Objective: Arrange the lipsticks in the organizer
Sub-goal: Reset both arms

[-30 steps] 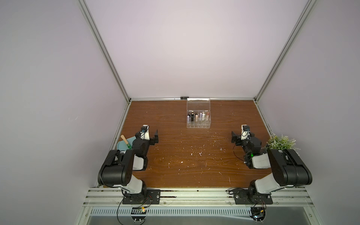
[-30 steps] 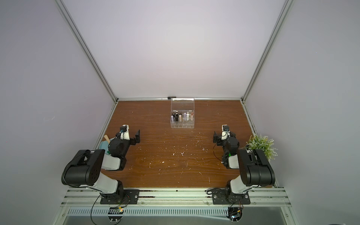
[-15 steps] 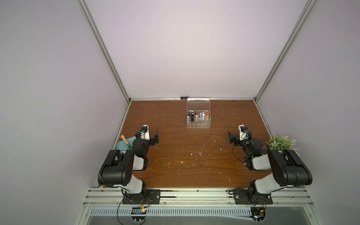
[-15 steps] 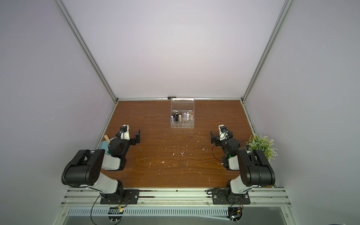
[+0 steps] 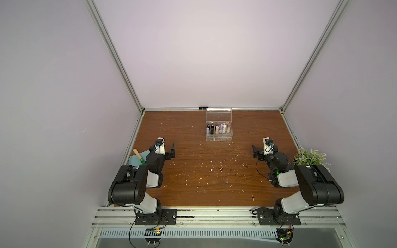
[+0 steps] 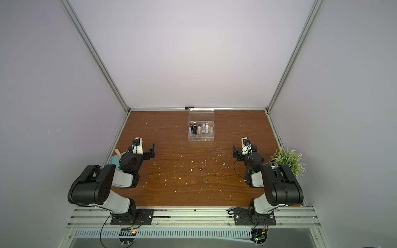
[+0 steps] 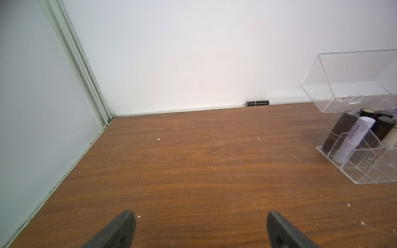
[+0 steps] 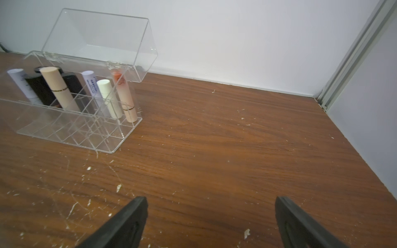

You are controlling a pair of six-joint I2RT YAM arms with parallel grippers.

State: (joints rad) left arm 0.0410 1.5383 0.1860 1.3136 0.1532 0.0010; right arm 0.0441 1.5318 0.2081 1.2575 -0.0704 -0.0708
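Overall: nearly finished, as I judge it; every tube in view but one is already housed.
Organizer: the clear acrylic organizer (image 5: 218, 138) sits at 12 o'clock on the bench (image 5: 214, 186), near the back wall (image 5: 193, 64), with its lid (image 8: 98, 36) swung up and open.
Lipsticks placed: about eight lipsticks (image 8: 59, 88) stand in the rear compartments, some leaning a little. They are black, lilac, peach, cream-white and one pink. The front row of compartments is empty.
Stray: one black lipstick (image 7: 257, 103) with a gold band lies on its side against the back wall, at 11 o'clock from the organizer, near the lid but apart from it.
Left end effector: the left end effector (image 7: 200, 216) is at 9 o'clock on the bench, jaws spread wide with nothing between them, low over bare wood.
Right end effector: the right end effector (image 8: 211, 200) is at 3 o'clock, jaws equally wide and empty, well apart from the organizer.
Left to do: fetch the stray tube and drop it upright into a free compartment.
Likely arm: the left one, since its wrist view faces the stray directly; that is a guess.
Bystanders: a teal dustpan (image 5: 134, 161) at the 9 o'clock edge, a small green plant (image 5: 309, 157) at 4 o'clock and white flecks (image 5: 220, 169) scattered mid-bench play no part.
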